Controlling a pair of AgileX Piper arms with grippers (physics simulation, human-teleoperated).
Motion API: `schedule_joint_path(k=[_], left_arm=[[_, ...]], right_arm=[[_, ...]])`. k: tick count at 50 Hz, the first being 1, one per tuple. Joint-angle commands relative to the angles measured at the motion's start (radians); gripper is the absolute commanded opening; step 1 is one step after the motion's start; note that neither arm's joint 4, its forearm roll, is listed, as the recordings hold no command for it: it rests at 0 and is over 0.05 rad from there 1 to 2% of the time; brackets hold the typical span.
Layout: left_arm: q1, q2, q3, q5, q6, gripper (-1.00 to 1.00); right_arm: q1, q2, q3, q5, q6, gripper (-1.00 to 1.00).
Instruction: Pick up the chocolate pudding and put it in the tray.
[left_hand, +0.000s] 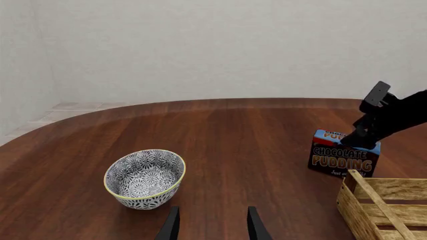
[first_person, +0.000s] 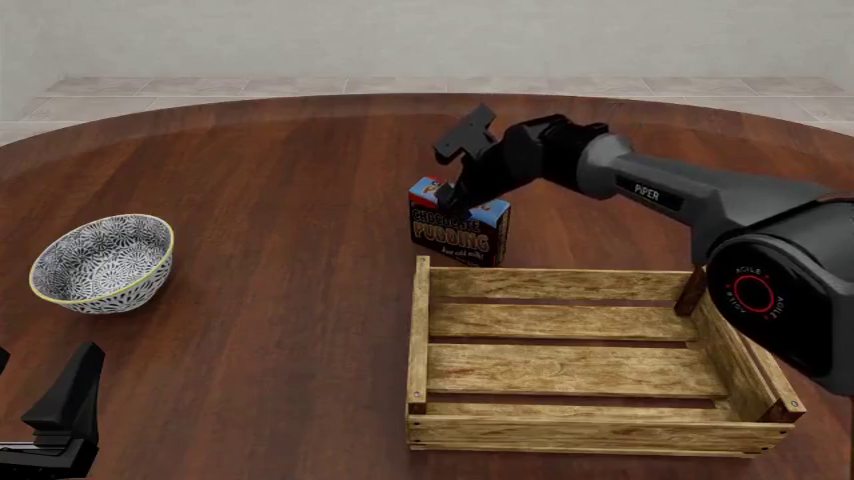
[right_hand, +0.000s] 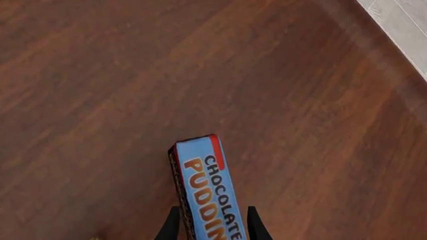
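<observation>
The chocolate pudding (first_person: 458, 230) stands upright on the table just behind the far left corner of the tray (first_person: 574, 284), a shallow wooden slat crate. My right gripper (first_person: 461, 198) is open and comes down over the carton's light blue top, one finger on each side; the right wrist view shows the carton (right_hand: 203, 190) between the fingertips (right_hand: 172, 226). It is not lifted. My left gripper (first_person: 47, 395) is open and empty at the near left, far from the carton. In the left wrist view the pudding (left_hand: 341, 159) sits behind the tray's corner (left_hand: 383, 187).
A round grey-patterned bowl with a yellow rim (first_person: 104, 262) stands at the left of the brown wooden table (first_person: 267, 170); it also shows in the left wrist view (left_hand: 145, 178). The right arm (first_person: 667, 190) reaches over the tray's far right side.
</observation>
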Motion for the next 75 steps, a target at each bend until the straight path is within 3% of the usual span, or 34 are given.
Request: schedule_joint_path(k=[1,52,75], left_arm=[[0.0,0.0,0.0,0.0,0.0,1.0],[0.0,0.0,0.0,0.0,0.0,1.0],[0.0,0.0,0.0,0.0,0.0,1.0]], right_arm=[[-0.001,0.007,0.005,-0.008,0.004,1.0],[-0.009,0.02,-0.015,-0.007,0.022,1.0],[-0.017,0.016,0.029,-0.04,0.04,1.0]])
